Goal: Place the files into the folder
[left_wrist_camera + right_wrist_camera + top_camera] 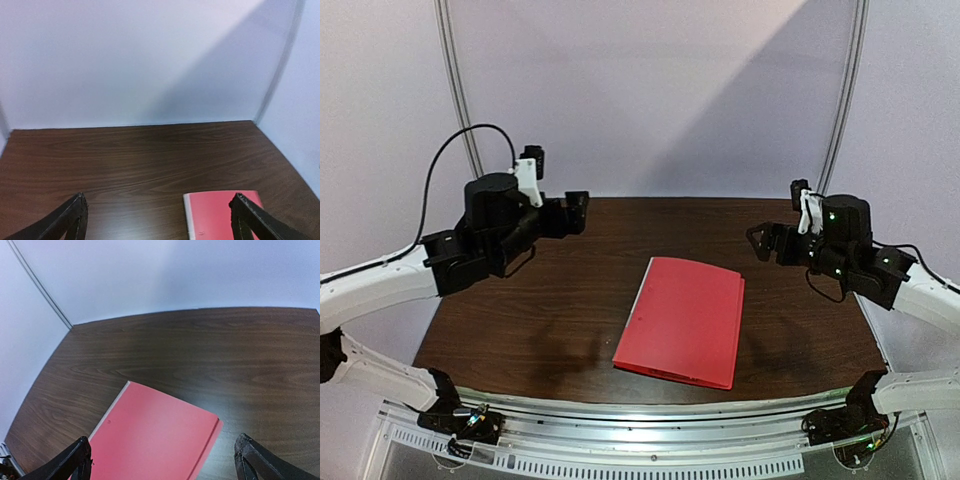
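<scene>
Red folder (682, 320) lies closed & flat on the bench (510, 320), nr the near edge, a bit right of centre, skewed to the edges. Further back, the right gripper (761, 241) hangs above the right edge, fingers spread wide, nothing btwn them. Farther still, the left gripper (577, 211) hangs nr the far-left corner, fingers likewise spread wide, holding nothing.

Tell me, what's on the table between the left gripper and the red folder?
Nothing. In the top view, only bare brown table lies between the left gripper and the red folder.
</scene>
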